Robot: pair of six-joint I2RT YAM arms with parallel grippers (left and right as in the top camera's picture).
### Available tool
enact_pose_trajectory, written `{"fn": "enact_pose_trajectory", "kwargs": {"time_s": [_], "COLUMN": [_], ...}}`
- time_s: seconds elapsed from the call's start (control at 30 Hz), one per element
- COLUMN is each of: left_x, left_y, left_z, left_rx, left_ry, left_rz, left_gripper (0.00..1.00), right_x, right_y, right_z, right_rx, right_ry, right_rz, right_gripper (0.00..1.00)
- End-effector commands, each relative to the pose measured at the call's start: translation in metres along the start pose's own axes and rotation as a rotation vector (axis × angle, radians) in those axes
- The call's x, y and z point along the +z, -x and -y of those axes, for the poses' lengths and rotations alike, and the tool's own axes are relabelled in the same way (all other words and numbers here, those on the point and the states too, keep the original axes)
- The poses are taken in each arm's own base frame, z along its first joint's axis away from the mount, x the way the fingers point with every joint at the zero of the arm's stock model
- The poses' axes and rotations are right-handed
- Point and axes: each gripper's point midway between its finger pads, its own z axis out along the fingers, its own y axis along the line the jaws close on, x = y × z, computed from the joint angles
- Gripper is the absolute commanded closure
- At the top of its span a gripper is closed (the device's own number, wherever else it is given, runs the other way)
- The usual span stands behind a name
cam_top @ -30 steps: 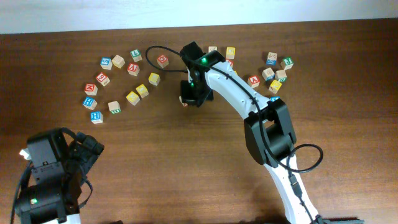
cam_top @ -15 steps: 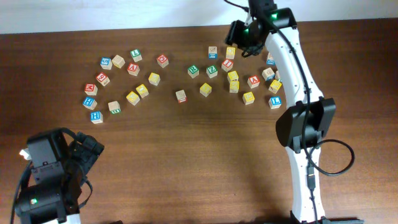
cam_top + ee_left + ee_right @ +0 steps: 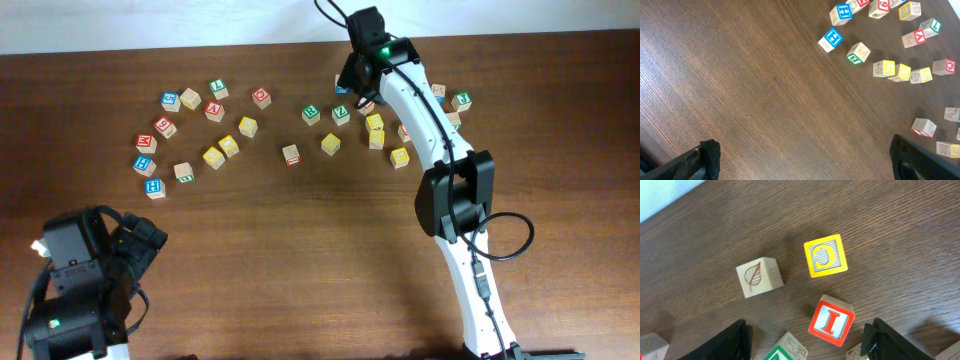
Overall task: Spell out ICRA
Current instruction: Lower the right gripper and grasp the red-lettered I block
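One leaf cube [image 3: 759,276] near I cube [image 3: 831,320]

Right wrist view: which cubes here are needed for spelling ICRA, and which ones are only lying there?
Needed:
- red I cube
- yellow cube, if its upside-down letter is a C; it could be a G, I cannot tell

Only lying there:
- leaf cube
- green-bordered cube, mostly cut off at the bottom edge
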Motion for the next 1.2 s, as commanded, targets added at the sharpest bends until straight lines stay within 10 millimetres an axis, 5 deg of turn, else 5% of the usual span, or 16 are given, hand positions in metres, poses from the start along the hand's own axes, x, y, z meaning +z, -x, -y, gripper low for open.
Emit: {"fn": "enact_pose_trajectory", "kwargs": {"time_s": [0.0,0.37,0.9,1.17], "left_x": [-0.001,-0.001,-0.001,-0.001], "left_y": [0.0,0.0,0.0,0.0], "left_z": [0.0,0.0,0.0,0.0], "left_rx": [-0.014,-0.014,-0.014,-0.014], "left_ry": [-0.005,-0.005,-0.005,-0.005], "left_rz": [-0.001,-0.001,-0.001,-0.001], "left_gripper": [0.01,0.01,0.01,0.01], "right_x": [0.026,0.037,0.057,0.056], "right_y": [-0.013,-0.017,-0.04,-0.041], "right_z": [0.014,0.015,0.024,0.023], "right_rx": [0.012,0.012,-0.013,-0.013], "right_ry": [-0.059,-0.06,-0.117,-0.11], "right_rz": [-0.026,-0.027,-0.072,-0.081], "right_gripper": [0.39,0.51,0.5,0.64]}}
